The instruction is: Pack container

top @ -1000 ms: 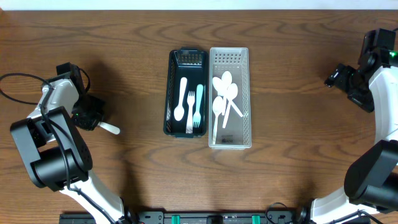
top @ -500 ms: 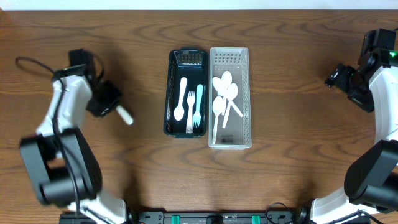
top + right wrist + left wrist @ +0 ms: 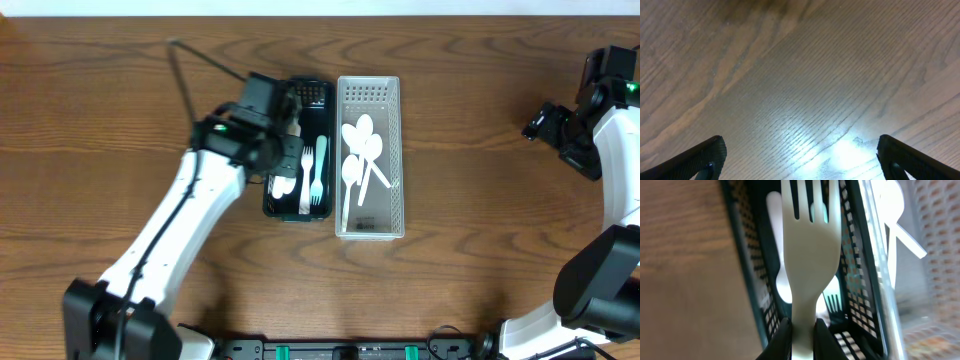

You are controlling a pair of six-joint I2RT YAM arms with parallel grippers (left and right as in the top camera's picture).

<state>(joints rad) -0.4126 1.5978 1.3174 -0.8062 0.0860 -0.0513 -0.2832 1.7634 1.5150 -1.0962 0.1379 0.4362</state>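
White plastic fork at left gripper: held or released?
Held. Left gripper pinches the white plastic fork by its handle, over the dark mesh basket.

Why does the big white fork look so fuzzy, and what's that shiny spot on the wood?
Left wrist view: the fork, pinched in the left pincer, sits very near the lens, so it looks blurry. Right wrist view: the shiny spot is light glaring off the table.

No legible text, label, brand, number or sign appears on any object in the three views.
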